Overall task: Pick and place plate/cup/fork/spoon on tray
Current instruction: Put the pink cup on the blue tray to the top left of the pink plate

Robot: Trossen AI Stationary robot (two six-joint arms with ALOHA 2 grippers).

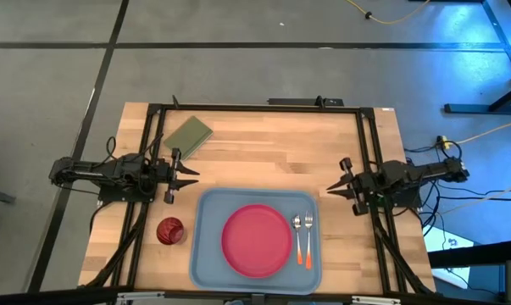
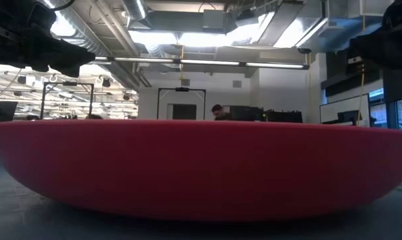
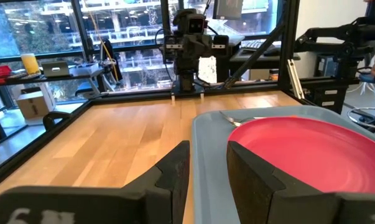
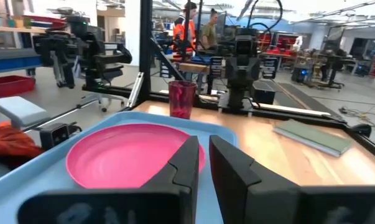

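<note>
- Pink-red round plastic plate [image 1: 256, 240] lay flat in the middle of the big light blue plastic tray [image 1: 208, 254] with round corners.
- The tray sat on the light wooden worktop [image 1: 263, 152], at the edge nearest the low camera.
- A slim fork [image 1: 308, 238] with silver tines and an orange handle lay in the tray, just beside the plate on the right arm's side.
- A slim spoon [image 1: 297, 237] with a silver round bowl and an orange handle lay between the fork and the plate, side by side with the fork.
- The small dark red see-through cup [image 1: 169, 230] stood upright on the worktop, just outside the tray on the left arm's side. It was not in the tray.
- An olive green flat pad [image 1: 188, 135] lay on the worktop, well apart from the tray, near the far edge.
- The left hand [image 1: 190, 175] hung above the worktop by the tray's far corner, near the cup. Its fingers [image 3: 175, 174] were a small way apart and held nothing.
- The right hand [image 1: 333, 185] hung by the tray's other far corner. Its fingers [image 4: 188, 163] were also a small way apart and held nothing.
- From table height, the plate's red rim [image 2: 201, 170] filled most of the view.
</note>
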